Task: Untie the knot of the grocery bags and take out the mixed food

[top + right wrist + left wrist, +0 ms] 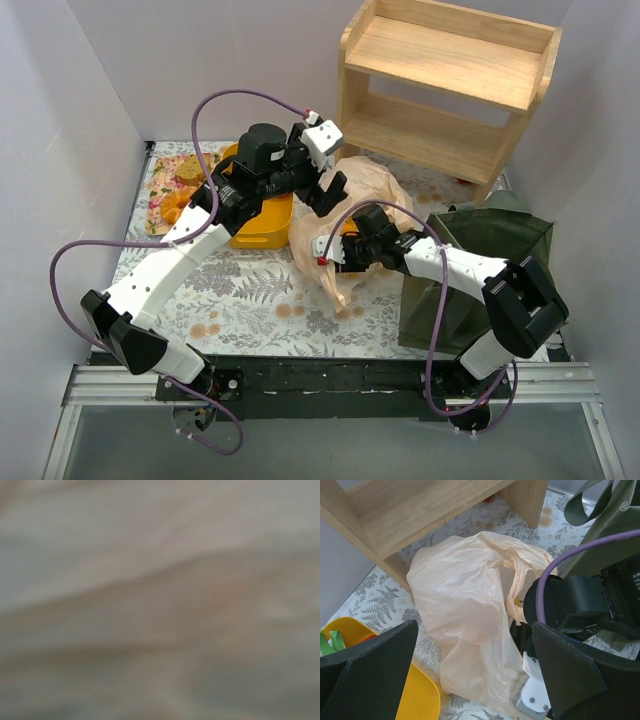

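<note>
From the overhead view I see both arms reaching in to the tan plastic bag (372, 195), which lies slumped on the fern-print table (250, 300) in front of the wooden shelf (450, 70), between the yellow bin (262, 225) and the green tote (480, 265).

My left gripper (474, 630) hangs over the bag with its jaws spread wide and nothing between them; in its wrist view the crumpled plastic lies under the gap.

My right gripper (338, 252) is pushed into the near side of the bag. Its own camera gives me nothing but blurred tan film pressed close; its jaws stand part open, but I cannot tell whether they have hold of anything.

The knot (516, 575) shows as a narrow bunched strip of handle at the bag's right edge, just beside the right arm's black wrist; I cannot tell whether it is tied or loose.

Of the food (180, 185), brown and orange pieces lie at the far left of the table beside the bin, and green and red bits show inside the bin
</note>
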Controlling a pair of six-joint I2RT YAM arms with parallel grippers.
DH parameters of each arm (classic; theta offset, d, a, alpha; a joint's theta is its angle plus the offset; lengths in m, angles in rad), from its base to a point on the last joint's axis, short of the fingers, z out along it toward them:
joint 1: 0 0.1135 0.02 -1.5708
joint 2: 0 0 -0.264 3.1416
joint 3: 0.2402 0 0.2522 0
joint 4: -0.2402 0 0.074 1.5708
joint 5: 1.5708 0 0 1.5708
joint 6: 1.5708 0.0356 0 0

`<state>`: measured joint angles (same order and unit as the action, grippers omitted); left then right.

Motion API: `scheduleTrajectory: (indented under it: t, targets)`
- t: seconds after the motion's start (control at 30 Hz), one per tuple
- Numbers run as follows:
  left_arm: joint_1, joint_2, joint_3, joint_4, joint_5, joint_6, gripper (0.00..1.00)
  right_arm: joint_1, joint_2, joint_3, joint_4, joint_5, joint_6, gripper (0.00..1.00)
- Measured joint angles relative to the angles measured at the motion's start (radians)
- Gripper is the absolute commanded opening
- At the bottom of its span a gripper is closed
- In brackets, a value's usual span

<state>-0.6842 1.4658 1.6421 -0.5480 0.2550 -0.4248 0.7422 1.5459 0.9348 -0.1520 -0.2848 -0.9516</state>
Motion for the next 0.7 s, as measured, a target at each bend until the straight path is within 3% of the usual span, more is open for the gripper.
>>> scheduleTrajectory:
  t: [0.13,0.23,0.4,0.7]
  targets:
    - [0.034,-0.036,-0.040,0.007,-0.018,-0.009,0.98,-0.008,0.019,0.066,0.016,0.026,-0.011,0.48]
    - [0.125,-0.039,-0.074,0.023,-0.037,-0.037,0.97,-0.010,0.033,0.112,0.029,0.028,-0.021,0.49]
    - [0.270,0.038,-0.084,0.023,-0.057,-0.081,0.86,-0.010,0.067,0.134,0.051,0.027,-0.043,0.56]
    - [0.282,0.245,-0.070,-0.059,0.025,-0.131,0.85,-0.028,0.240,0.251,0.019,0.011,-0.074,0.70]
